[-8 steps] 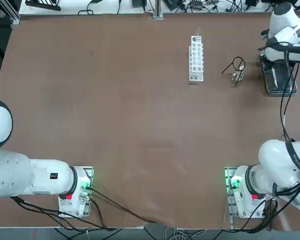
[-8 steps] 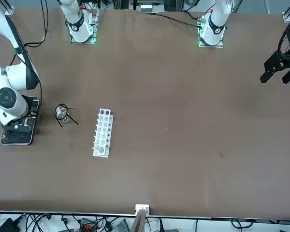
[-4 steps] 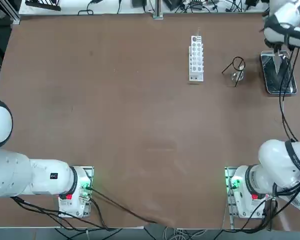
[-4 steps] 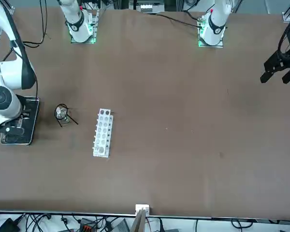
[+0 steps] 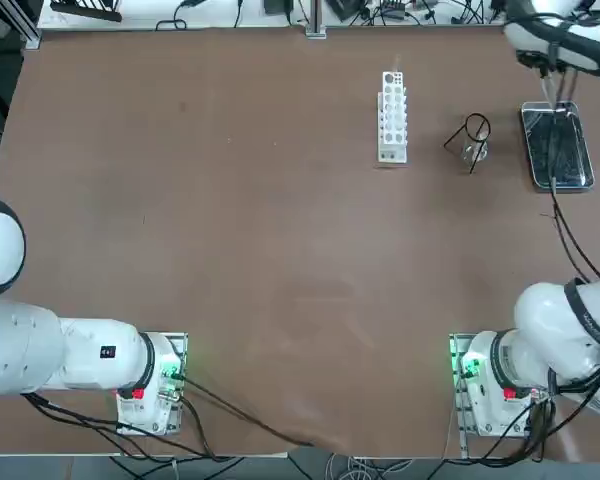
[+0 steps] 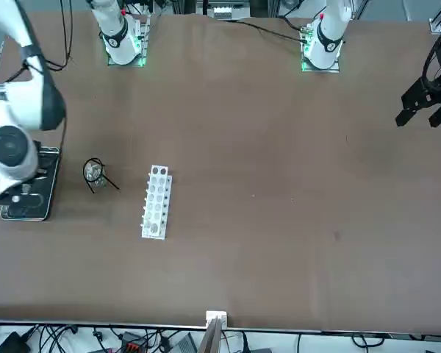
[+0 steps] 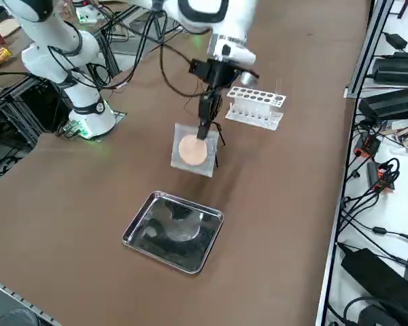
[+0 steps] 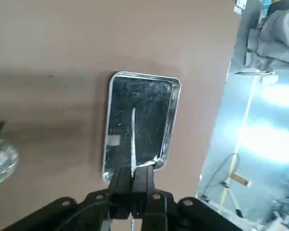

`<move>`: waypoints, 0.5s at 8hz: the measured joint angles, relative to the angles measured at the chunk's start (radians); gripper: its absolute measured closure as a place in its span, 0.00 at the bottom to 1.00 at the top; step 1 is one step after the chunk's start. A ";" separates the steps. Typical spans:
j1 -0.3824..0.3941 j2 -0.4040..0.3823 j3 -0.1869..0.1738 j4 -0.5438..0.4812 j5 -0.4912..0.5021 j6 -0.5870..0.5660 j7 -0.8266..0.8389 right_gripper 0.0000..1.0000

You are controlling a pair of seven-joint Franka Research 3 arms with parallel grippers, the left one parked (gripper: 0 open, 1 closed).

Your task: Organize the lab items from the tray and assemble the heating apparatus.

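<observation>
Brown tabletop point(image 5: 280, 230). Right gripper point(image 8: 133, 169) above far right part, fingers pinched tight on mesh edge. Tray point(image 5: 575, 150) toward far right corner, long axis running far edge to near edge. Square mesh point(image 7: 179, 164) hangs on edge, pointing down. Ring stand point(image 5: 454, 139) upright, glass burner point(image 5: 472, 153) among its legs.

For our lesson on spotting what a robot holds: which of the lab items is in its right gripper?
The square grey gauze with the tan disc, pinched in the right gripper; the wire stand and glass burner rest on the table.
</observation>
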 joint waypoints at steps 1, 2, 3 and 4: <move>0.071 0.001 0.001 0.006 0.000 -0.052 0.044 0.98; 0.139 0.002 0.000 0.007 0.000 -0.087 0.107 0.98; 0.199 0.005 -0.001 0.006 0.001 -0.119 0.180 0.98; 0.249 0.011 -0.003 0.002 0.000 -0.150 0.245 0.98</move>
